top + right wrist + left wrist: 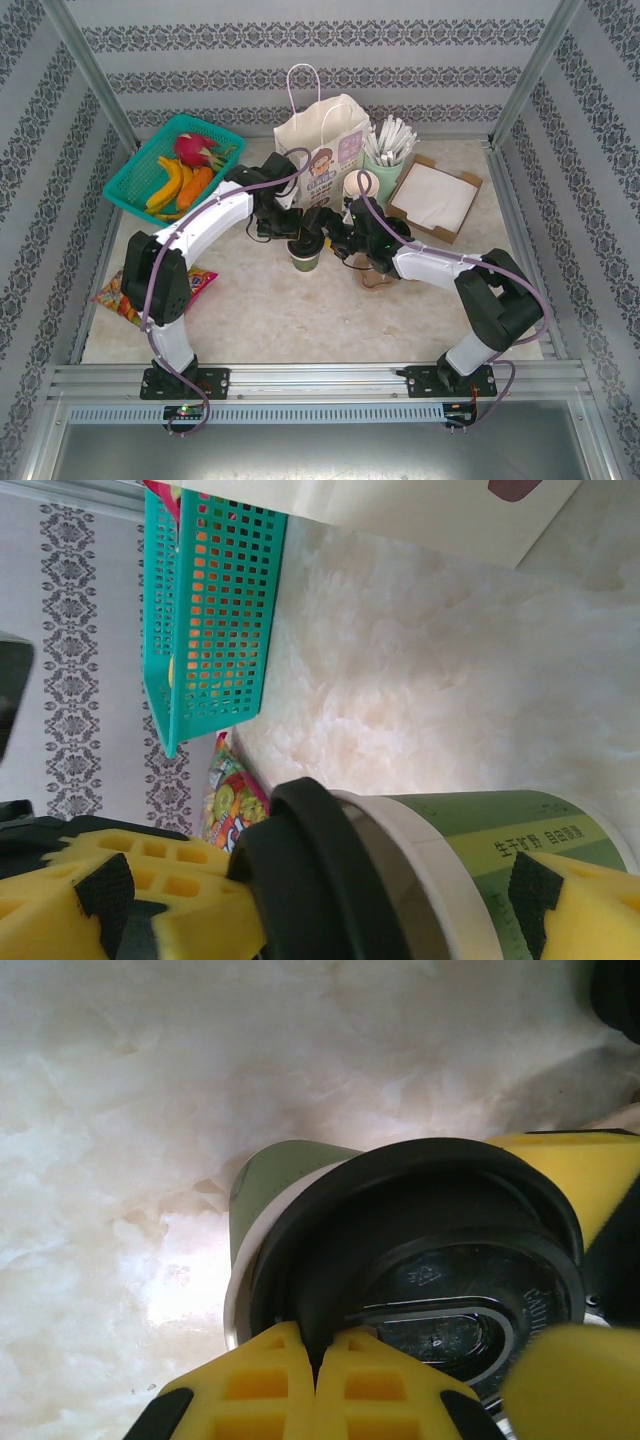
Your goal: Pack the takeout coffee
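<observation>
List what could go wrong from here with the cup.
1. The left gripper, shut, sits at the rim of the lid: a push could tip the cup or knock the lid away.
2. The right gripper stands wide open around the cup, close by: closing may knock the two grippers together.
3. The bag behind is tall: a low lift could hit its wall.

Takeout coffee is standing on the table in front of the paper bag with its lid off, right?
Not quite: the takeout coffee stands on the table in front of the paper bag with its black lid tilted at its mouth, not fully on, as the right wrist view shows.
</observation>
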`<action>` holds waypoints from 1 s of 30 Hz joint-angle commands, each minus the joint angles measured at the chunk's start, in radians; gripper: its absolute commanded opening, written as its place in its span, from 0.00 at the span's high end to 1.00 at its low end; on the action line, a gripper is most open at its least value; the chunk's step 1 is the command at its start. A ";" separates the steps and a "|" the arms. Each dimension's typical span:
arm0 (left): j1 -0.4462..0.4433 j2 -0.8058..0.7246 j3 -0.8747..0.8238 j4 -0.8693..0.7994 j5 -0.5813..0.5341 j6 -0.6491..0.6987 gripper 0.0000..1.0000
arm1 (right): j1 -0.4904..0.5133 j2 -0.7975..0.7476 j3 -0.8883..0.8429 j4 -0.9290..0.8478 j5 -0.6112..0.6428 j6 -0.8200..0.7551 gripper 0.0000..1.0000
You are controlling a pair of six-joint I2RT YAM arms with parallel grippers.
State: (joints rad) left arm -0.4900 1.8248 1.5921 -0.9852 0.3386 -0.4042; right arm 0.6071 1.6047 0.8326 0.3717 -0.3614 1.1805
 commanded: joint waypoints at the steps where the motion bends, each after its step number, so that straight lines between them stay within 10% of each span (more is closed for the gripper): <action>1: -0.012 0.008 0.034 -0.024 -0.022 0.018 1.00 | 0.012 0.005 0.018 0.032 -0.002 0.011 0.02; 30: -0.018 0.010 0.043 -0.060 -0.051 0.020 1.00 | 0.011 -0.019 -0.011 0.021 0.029 0.016 0.02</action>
State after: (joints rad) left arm -0.4915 1.8206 1.6459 -1.0584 0.2756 -0.3901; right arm 0.6071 1.6043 0.8310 0.3729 -0.3492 1.1843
